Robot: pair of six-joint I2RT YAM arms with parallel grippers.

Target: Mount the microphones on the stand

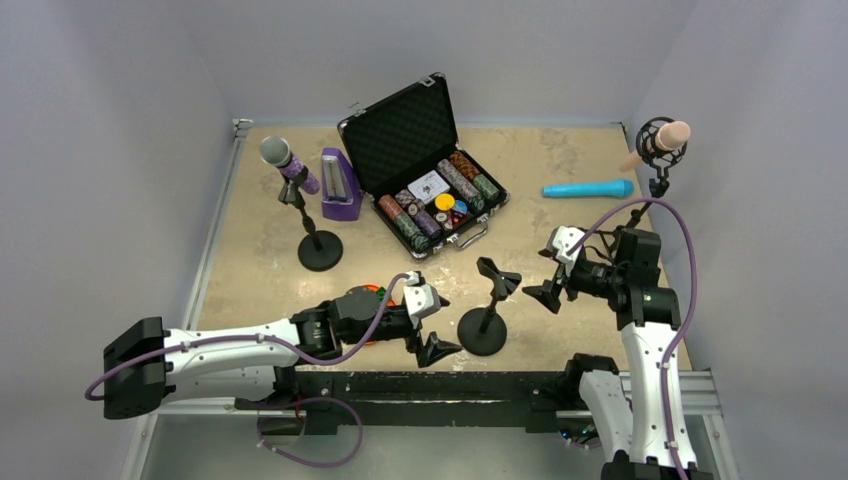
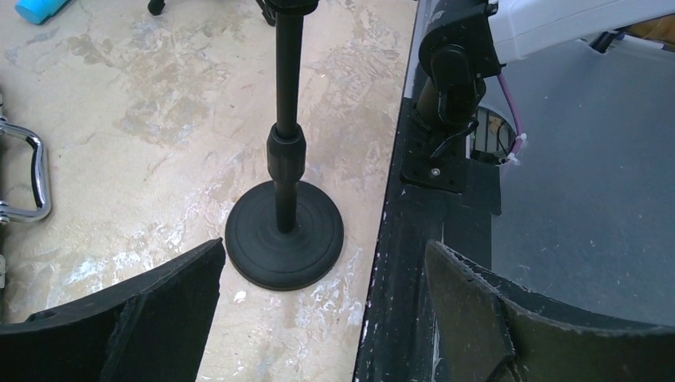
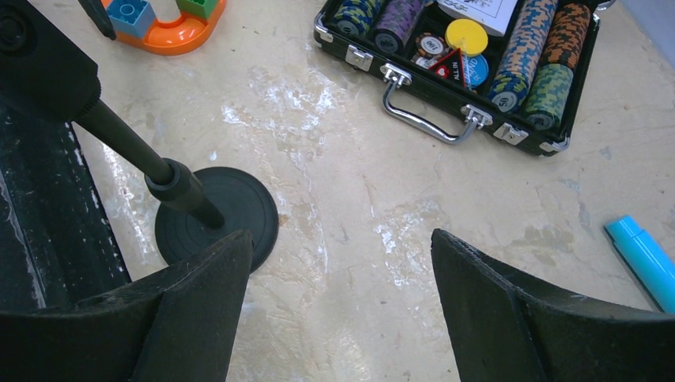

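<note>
At near centre, stand [image 1: 482, 332] stood bare | left gripper [image 1: 436, 325], right gripper [image 1: 550, 275] gaped empty | risk: nudge could topple it.

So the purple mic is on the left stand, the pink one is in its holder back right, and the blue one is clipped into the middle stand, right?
Not quite. The blue mic lies flat on the table, and the middle stand is empty; the top view shows it. The purple mic and the pink mic sit as you said.
</note>
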